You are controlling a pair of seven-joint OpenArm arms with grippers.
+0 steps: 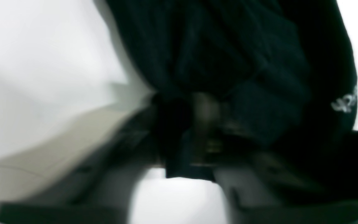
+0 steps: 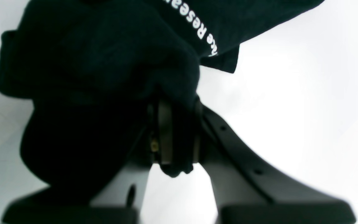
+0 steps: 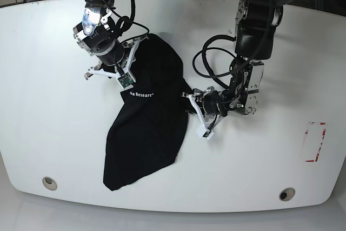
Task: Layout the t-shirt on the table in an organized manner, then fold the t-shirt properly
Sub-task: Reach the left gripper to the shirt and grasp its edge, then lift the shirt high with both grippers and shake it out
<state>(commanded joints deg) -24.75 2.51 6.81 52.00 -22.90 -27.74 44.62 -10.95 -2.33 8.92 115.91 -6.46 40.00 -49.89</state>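
Note:
The black t-shirt point(image 3: 148, 128) with white lettering lies bunched on the white table point(image 3: 54, 106), running from the upper middle down to a loose tail at the lower left. In the base view my right gripper point(image 3: 128, 64) sits at the shirt's top left edge. The right wrist view shows that gripper point(image 2: 174, 104) shut on a thick fold of the t-shirt point(image 2: 98, 62). At the shirt's right edge, low over the table, is my left gripper point(image 3: 190, 104). Its wrist view is blurred, with the left gripper point(image 1: 204, 107) closed on dark t-shirt cloth point(image 1: 216, 46).
Round grommet holes sit near the front edge at the left point(image 3: 49, 182) and right point(image 3: 286, 193). Red tape marks point(image 3: 315, 142) lie on the right side. Black cables point(image 3: 208, 60) loop beside the left arm.

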